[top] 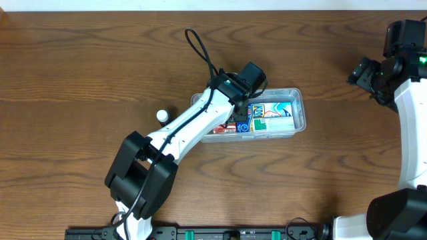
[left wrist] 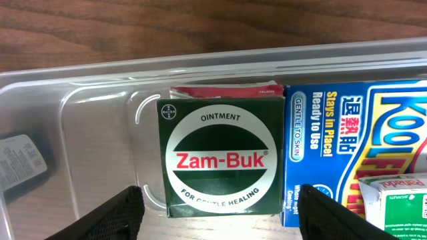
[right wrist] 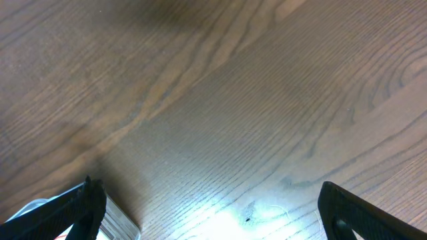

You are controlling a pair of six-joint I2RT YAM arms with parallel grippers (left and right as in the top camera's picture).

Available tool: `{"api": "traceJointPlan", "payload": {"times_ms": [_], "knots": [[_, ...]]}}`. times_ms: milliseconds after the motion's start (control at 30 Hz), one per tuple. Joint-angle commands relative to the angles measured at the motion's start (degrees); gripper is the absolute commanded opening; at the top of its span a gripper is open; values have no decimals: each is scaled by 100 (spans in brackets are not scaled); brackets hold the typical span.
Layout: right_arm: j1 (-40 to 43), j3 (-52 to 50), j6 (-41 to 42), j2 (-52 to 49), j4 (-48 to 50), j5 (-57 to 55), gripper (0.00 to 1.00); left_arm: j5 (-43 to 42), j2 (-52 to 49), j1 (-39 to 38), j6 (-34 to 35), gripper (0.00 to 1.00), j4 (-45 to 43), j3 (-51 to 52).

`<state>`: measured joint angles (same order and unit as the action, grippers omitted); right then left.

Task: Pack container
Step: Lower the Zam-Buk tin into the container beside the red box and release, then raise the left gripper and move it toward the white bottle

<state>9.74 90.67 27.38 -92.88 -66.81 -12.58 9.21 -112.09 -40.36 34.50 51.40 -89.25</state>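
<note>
Container point(top: 301, 115) partly packed, near the middle of the worktop point(top: 80, 60).
Its long axis runs left to right, mouth up. Inside, a green Zam-Buk box point(left wrist: 220, 157) lies flat just beside a blue packet point(left wrist: 333, 133). The left pincer point(left wrist: 223, 213) hangs over the box, spread clear of both its sides and holding nothing. The right pincer point(right wrist: 213, 210) gapes wide over bare wood by the right edge. A small white object point(top: 161, 115) off the container's left end may remain to pack.

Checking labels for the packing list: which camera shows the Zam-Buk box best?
Left wrist: the Zam-Buk box lies face-up in the container, label fully readable. Overhead, the left arm hides most of it. Right wrist shows only wooden table.
</note>
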Motion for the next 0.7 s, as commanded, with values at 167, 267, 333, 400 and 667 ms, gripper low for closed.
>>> {"api": "traceJointPlan", "payload": {"times_ms": [167,267,333,400,667], "knots": [[0,11,-22,-7,-7,-48,99,24,15,-22,-17,75,229,-223],[0,11,-22,-7,-7,-48,99,26,153,-22,-103,76,481,-476],[0,11,-22,-7,-7,-48,99,28,304,-22,-190,76,664,-649],[0,11,-22,-7,-9,-48,99,28,501,-20,-262,76,870,-848],[0,11,-22,-7,-7,-48,99,50,1502,433,-382,80,1303,-1038]]}}
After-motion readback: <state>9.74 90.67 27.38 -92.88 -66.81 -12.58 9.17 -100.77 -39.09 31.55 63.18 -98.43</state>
